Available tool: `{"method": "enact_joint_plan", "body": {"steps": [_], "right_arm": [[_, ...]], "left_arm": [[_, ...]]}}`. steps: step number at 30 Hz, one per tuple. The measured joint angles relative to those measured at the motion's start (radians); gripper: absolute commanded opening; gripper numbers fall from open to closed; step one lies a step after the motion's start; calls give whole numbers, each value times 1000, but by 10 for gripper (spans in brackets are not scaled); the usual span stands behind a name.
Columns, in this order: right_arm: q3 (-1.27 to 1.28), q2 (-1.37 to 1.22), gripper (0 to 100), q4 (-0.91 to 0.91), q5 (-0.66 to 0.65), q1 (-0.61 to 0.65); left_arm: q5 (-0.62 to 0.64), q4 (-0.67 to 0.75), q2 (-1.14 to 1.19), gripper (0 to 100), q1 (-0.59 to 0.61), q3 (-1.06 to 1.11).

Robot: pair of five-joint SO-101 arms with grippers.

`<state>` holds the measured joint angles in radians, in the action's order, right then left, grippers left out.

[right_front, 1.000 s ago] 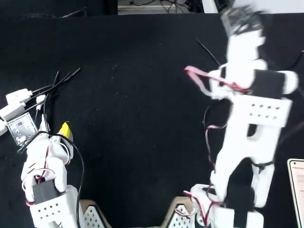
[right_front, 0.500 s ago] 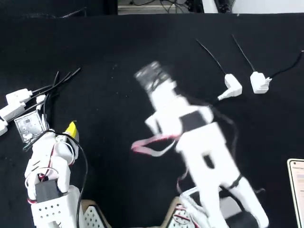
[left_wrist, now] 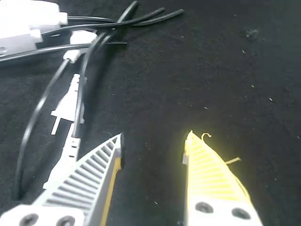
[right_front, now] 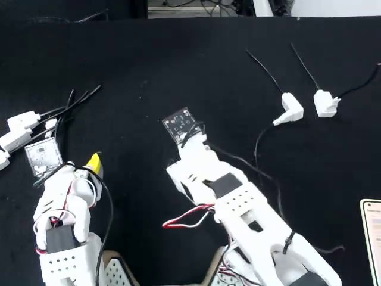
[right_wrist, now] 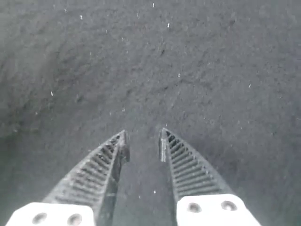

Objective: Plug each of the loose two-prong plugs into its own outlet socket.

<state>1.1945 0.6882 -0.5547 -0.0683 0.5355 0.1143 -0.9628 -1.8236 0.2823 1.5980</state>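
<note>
Both our left gripper (left_wrist: pixel 155 136) and right gripper (right_wrist: pixel 144 132) gape empty, and black cables (left_wrist: pixel 83 80) crossing the white two-prong plug (left_wrist: pixel 68 99) could snag.

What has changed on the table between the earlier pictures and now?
The right arm swung from the far right back to the middle and folded low; the right gripper is open and empty. The two white plugs it covered now lie in sight. The left arm and the cables beside it barely shifted.
</note>
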Motion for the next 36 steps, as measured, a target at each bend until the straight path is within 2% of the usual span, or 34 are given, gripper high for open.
{"method": "enact_joint_plan", "body": {"steps": [7,11,15,21,24,29,36], "right_arm": [[61,0,106,78,0,2],[80,0,106,117,0,2],[80,0,106,123,0,2],[80,0,106,123,0,2],[80,0,106,123,0,2],[80,0,106,123,0,2],[80,0,106,123,0,2]], "left_arm": [[-26,0,2,224,-17,-35],[-163,18,2,224,28,-66],[-261,72,0,224,143,-129],[-331,92,0,225,348,-252],[-384,95,12,225,402,-296],[-508,97,199,225,419,-388],[-551,37,617,223,463,-601]]}}
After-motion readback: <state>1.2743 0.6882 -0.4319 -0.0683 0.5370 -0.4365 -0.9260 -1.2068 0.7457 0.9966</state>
